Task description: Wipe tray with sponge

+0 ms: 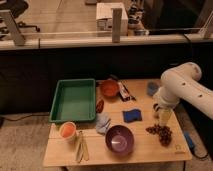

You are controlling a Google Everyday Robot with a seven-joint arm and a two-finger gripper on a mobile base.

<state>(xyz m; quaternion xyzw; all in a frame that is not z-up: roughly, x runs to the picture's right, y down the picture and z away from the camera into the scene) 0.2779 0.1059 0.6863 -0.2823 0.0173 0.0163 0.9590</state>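
The main risk I see is a poor pick. My gripper [163, 114] hangs well to the right of the tray [54, 106], just past the sponge [132, 115], with its jaws spread wide and nothing in them. The sponge is a low, soft block lying flat on the table [145, 148], so if I come down off-centre I judge I would shove it along the wood instead of closing on it. The pale cloth [103, 122] lies just off the tray's lower right corner, between tray and sponge, and I could catch it or drag it on the way across. The purple bowl [119, 139], below and right of the tray, and the cluster of dark fruit [160, 133], farther right again, could be knocked by my arm [182, 85]. The sponge is small, dark blue and rectangular; it sits apart from the tray on its right side and seems to touch nothing. The tray is green, with raised sides and a flat bottom.
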